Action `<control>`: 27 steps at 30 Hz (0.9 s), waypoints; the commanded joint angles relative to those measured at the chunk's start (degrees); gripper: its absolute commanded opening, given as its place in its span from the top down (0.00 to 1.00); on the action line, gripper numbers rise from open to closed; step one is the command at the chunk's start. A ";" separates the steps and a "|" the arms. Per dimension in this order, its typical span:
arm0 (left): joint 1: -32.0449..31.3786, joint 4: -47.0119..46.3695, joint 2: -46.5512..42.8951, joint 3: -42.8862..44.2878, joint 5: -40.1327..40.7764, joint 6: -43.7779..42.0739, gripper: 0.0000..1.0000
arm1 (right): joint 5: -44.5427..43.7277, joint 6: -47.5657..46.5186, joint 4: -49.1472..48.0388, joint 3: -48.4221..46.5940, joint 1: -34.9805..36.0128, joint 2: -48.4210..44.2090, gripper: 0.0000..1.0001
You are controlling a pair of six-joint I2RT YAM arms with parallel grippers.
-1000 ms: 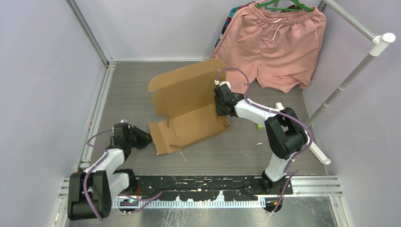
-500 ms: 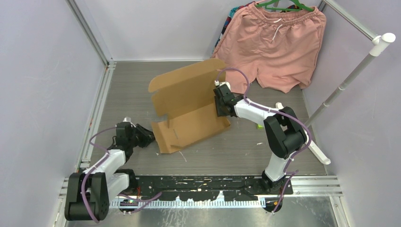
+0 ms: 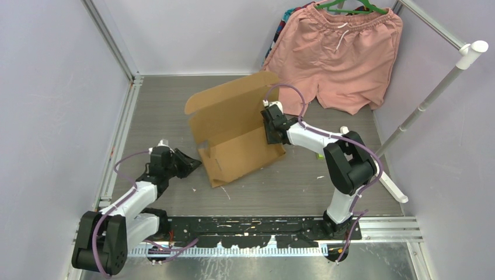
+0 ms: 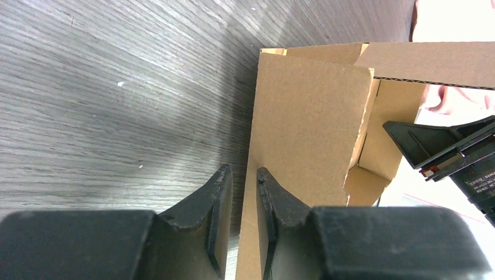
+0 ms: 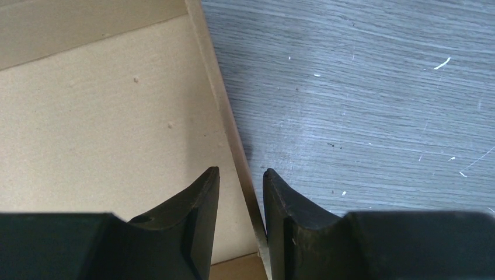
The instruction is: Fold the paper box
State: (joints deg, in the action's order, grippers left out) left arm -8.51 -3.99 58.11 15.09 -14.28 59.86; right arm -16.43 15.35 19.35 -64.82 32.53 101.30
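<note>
At the near side, a left flap of the paper box [image 3: 239,137] is pushed up from outside by the narrowly set left gripper [image 4: 244,175], the half-folded box is seen mid-way across the table [image 3: 292,181], and its right edge stands loose between the right gripper's fingers.

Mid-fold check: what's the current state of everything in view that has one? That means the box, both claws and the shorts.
box, half folded: base lying flat, back panel raised, left end flap standing up.
left claw, nearly closed, pushing the box's left flap up from outside.
right claw, part open, the edge of the box's right wall loose between its fingers.
shorts, hanging at the back, neither claw touching them.
</note>
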 commanded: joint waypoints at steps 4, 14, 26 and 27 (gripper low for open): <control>-2.63 -2.15 0.86 4.26 2.69 1.61 0.77 | -0.68 1.52 -0.31 -2.42 1.85 0.73 0.62; -8.20 -5.02 4.16 6.03 6.03 3.21 0.78 | -1.02 1.78 -0.11 -3.01 2.45 1.35 0.62; -14.34 -7.92 7.30 8.37 10.08 4.70 0.78 | -1.18 2.15 0.42 -3.64 3.05 2.13 0.62; -14.93 -8.18 7.69 8.66 10.29 4.74 0.78 | -1.28 2.22 0.43 -3.65 3.10 2.15 0.62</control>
State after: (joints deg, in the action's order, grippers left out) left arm -20.16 -9.30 63.90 21.41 -3.38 64.14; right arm -21.78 15.22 22.06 -66.24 33.39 102.65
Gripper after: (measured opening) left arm 0.221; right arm 0.388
